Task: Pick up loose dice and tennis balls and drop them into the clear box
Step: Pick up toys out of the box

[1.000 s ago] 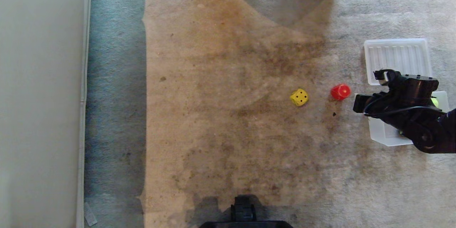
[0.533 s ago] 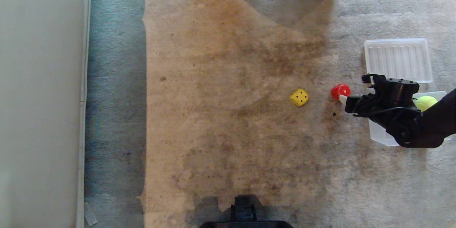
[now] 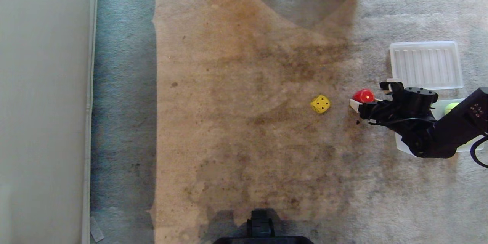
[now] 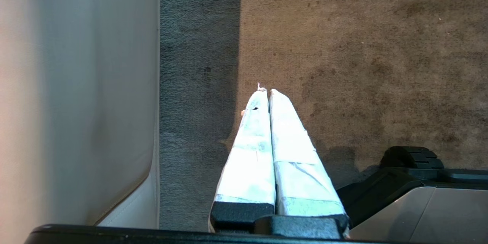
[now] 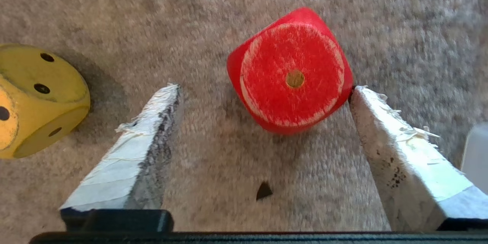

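A red die (image 3: 363, 96) lies on the carpet with one pip facing up. My right gripper (image 3: 369, 95) is open and low over it, a finger on either side. In the right wrist view the red die (image 5: 289, 72) sits near the tips of the right gripper (image 5: 265, 88). One fingertip (image 5: 362, 97) touches its edge; the other stands apart. A yellow die (image 3: 320, 104) (image 5: 38, 99) rests a little further left. The clear box (image 3: 401, 144) is mostly hidden under my right arm, and a tennis ball (image 3: 451, 106) shows inside it. My left gripper (image 4: 267, 91) is shut and parked above the carpet.
The flat ribbed lid (image 3: 425, 65) lies on the carpet just beyond the box. A small dark scrap (image 3: 357, 122) is near the red die. A pale upholstered surface (image 3: 42, 103) runs along the left side. Part of my base (image 3: 261, 225) shows at the bottom edge.
My right arm has lowered to the red die, and its jaws have opened. The tennis ball now shows in the box. The left arm has not moved.
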Motion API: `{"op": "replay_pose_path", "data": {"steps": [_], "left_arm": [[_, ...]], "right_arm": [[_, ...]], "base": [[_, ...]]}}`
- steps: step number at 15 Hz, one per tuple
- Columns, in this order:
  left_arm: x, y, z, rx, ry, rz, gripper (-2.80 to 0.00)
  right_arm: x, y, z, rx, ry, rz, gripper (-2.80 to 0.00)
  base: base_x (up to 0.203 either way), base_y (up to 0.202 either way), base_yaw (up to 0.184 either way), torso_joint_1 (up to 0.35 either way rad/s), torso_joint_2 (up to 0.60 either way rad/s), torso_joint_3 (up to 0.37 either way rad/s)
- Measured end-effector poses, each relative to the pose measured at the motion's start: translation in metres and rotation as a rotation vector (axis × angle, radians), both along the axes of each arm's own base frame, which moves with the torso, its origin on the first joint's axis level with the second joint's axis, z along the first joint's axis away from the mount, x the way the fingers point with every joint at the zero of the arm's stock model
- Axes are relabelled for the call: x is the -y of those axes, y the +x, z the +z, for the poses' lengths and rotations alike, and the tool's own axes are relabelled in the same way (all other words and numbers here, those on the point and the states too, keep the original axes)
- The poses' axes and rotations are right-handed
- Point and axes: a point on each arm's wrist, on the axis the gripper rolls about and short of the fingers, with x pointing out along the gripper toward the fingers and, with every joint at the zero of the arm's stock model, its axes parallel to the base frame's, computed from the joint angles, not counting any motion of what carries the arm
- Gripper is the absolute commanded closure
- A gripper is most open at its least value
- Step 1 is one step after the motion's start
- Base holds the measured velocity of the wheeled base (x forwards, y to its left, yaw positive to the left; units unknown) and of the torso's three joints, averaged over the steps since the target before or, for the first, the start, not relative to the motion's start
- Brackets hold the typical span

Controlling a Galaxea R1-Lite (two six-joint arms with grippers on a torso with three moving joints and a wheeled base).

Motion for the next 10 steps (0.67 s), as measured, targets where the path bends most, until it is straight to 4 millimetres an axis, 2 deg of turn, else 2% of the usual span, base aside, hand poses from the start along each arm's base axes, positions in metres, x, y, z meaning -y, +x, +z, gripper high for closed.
{"op": "replay_pose_path", "data": {"steps": [6, 10], "left_arm": [[0.000, 0.000, 0.000, 0.000, 0.001, 0.000, 0.00], [0.000, 0.000, 0.000, 0.000, 0.000, 0.000, 0.00]], "right_arm": [[0.008, 0.010, 0.002, 0.042, -0.025, 0.015, -2.80], [0.010, 0.018, -0.003, 0.055, -0.026, 0.014, -2.80]], "base": [[0.000, 0.000, 0.000, 0.000, 0.00, 0.000], [0.000, 0.000, 0.000, 0.000, 0.00, 0.000]]}}
